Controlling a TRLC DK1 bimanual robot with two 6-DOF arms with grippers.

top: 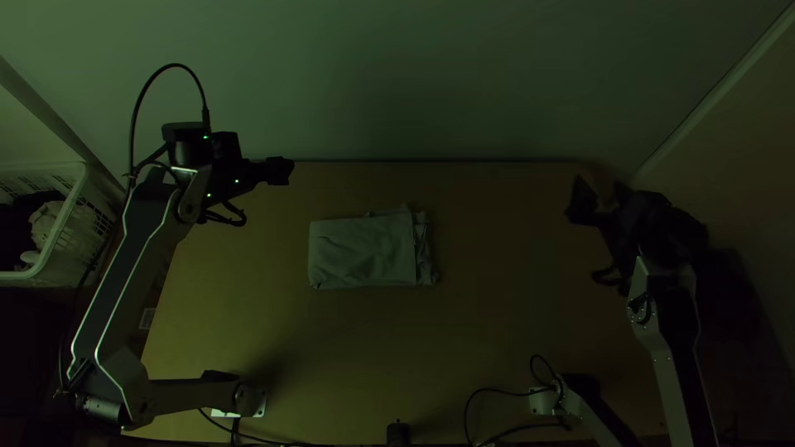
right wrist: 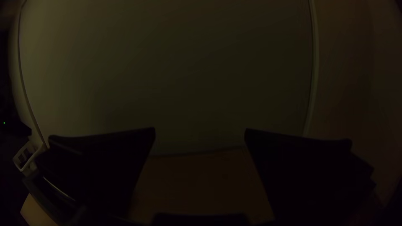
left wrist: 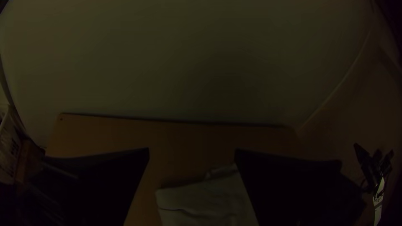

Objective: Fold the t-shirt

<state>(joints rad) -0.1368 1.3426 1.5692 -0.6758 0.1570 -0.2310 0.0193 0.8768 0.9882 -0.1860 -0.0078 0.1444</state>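
The grey-green t-shirt (top: 364,251) lies folded into a compact rectangle near the middle of the table, with uneven layered edges on its right side and a small bump at its far edge. My left gripper (top: 281,170) is up and left of the cloth, over the table's far left part. In the left wrist view my left gripper (left wrist: 191,151) stands open, with the shirt (left wrist: 205,201) beyond its fingers. My right gripper (top: 598,199) is at the table's far right, well away from the shirt. In the right wrist view my right gripper (right wrist: 200,130) is open with nothing between its fingers.
A white basket (top: 62,236) holding light cloth stands off the table's left side. The pale wall (top: 397,74) rises behind the far edge. Black cables (top: 497,391) and arm mounts lie along the near edge. Bare table (top: 505,240) extends right of the shirt.
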